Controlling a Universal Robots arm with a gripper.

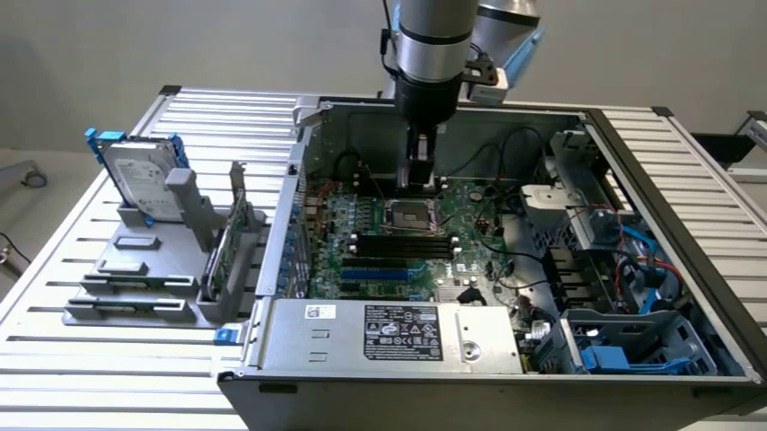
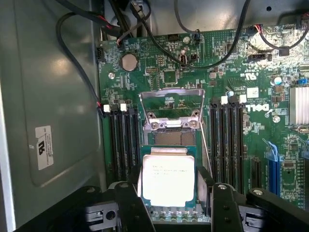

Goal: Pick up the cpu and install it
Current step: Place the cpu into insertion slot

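The cpu (image 2: 168, 178), a small square chip with a shiny silver top and a green rim, sits between my two black fingers (image 2: 129, 198). My gripper (image 2: 175, 189) is shut on it. Just beyond the chip lies the socket (image 2: 169, 138), its metal load plate (image 2: 170, 104) swung up and open. In the exterior view my gripper (image 1: 419, 178) hangs straight down inside the open computer case, a little above the socket frame (image 1: 405, 215) on the green motherboard (image 1: 480, 224). The chip itself is hidden behind the fingers there.
Black memory slots (image 2: 123, 145) (image 2: 231, 140) flank the socket. Loose black cables (image 2: 217, 53) cross the board's far part. A power supply box (image 1: 396, 332) fills the case's near end. A silver hard drive with blue brackets (image 1: 142, 180) stands on a grey rack at the exterior view's left.
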